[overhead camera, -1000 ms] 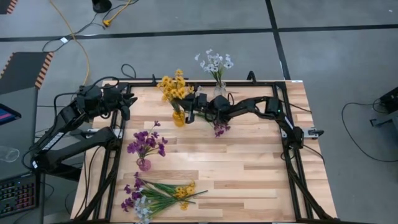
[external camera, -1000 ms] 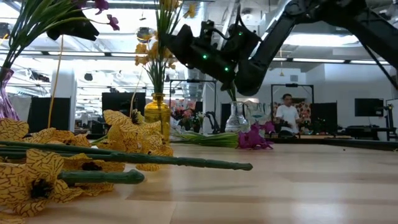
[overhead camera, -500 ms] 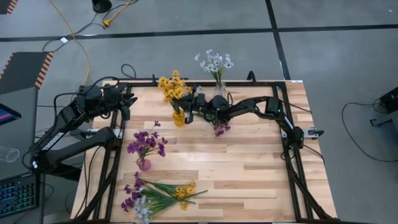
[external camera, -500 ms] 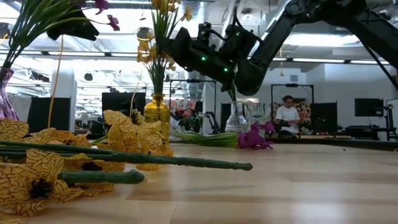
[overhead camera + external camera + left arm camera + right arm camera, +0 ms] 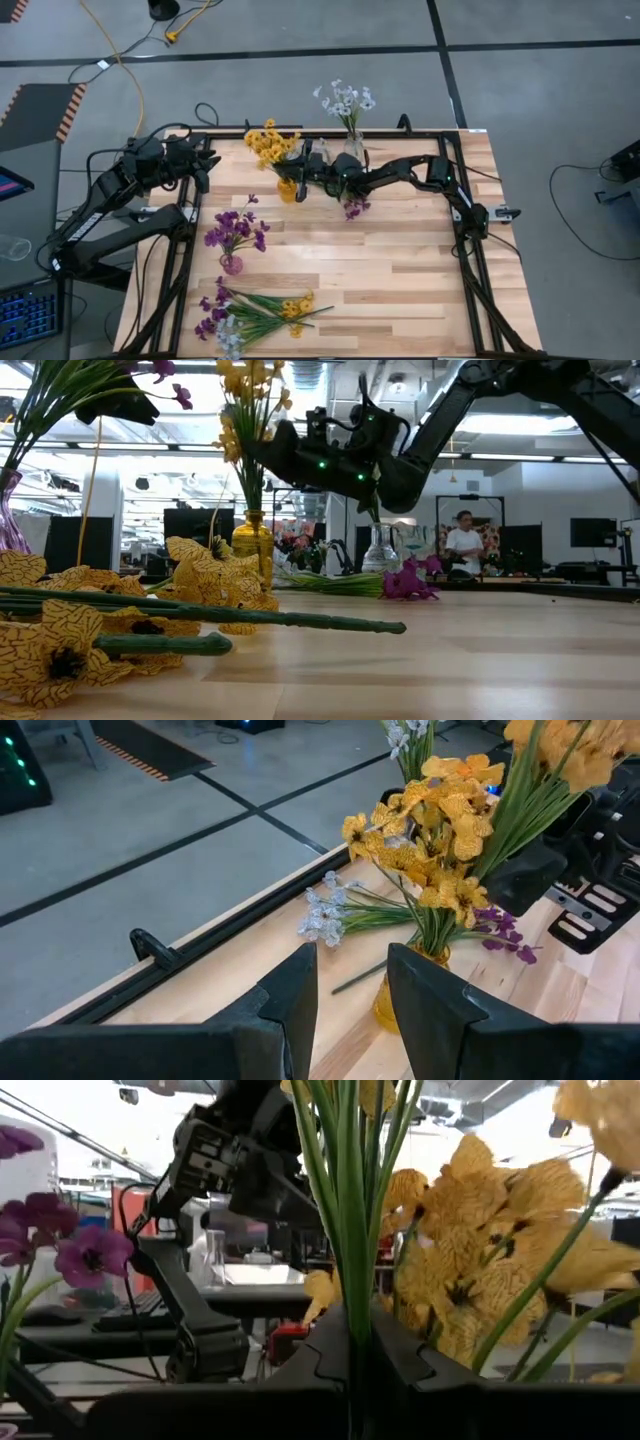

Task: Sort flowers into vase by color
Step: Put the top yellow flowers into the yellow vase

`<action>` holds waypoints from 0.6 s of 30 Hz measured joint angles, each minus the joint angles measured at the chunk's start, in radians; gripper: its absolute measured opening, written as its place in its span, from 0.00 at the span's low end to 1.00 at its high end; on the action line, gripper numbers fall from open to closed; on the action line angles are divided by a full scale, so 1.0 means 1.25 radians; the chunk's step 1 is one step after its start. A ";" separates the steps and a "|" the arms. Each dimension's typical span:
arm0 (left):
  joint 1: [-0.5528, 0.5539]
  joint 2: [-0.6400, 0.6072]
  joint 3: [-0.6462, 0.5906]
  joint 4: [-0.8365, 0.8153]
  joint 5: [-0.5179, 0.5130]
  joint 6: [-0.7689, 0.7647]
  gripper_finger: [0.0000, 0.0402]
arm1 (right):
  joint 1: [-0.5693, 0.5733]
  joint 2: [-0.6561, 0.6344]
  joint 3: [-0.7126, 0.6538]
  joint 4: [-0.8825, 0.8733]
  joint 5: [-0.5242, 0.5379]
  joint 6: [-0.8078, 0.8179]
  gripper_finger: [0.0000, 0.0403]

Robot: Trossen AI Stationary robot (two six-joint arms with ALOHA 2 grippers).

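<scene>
- The left end effector (image 5: 205, 160) hangs at the worktop's (image 5: 400, 270) far left corner, well apart from the yellow vase (image 5: 287, 189); its fingers (image 5: 290, 1005) stand apart with nothing between them.
- Nearer than that corner, a purple vase (image 5: 231, 264) with purple flowers (image 5: 235, 230) stands on the left side of the worktop, well apart from the yellow vase.
- Along the near edge, left of centre, a loose pile of flowers (image 5: 255, 315) lies flat: purple, pale and yellow heads on green stems. In the low view these fill the foreground.
- The yellow vase stands near the far edge; yellow flowers (image 5: 270, 143) rise from it and lean toward the far left corner.
- The right end effector (image 5: 305, 168) sits just beside the yellow vase, above its mouth, clamped together on green stems (image 5: 350, 1230) of the yellow flowers.
- A clear vase (image 5: 353, 146) with white flowers (image 5: 343, 99) stands at the far edge, just right of the yellow vase.
- A purple sprig (image 5: 353, 207) lies on the worktop under the right arm, near the yellow vase. In the left wrist view a pale sprig (image 5: 325, 915) lies behind that vase, toward the far edge.
- Right of the yellow vase, the worktop's centre and right half show bare pale wood planks.
- A black frame (image 5: 470, 250) borders the worktop; grey floor with dark lines and a yellow cable (image 5: 125, 65) lies around it.
- In the low view, a person (image 5: 462, 545) shows far behind the worktop.
</scene>
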 joint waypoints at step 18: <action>0.000 0.000 0.000 0.000 0.000 0.000 0.27 | 0.002 0.000 0.000 -0.150 0.001 0.000 0.10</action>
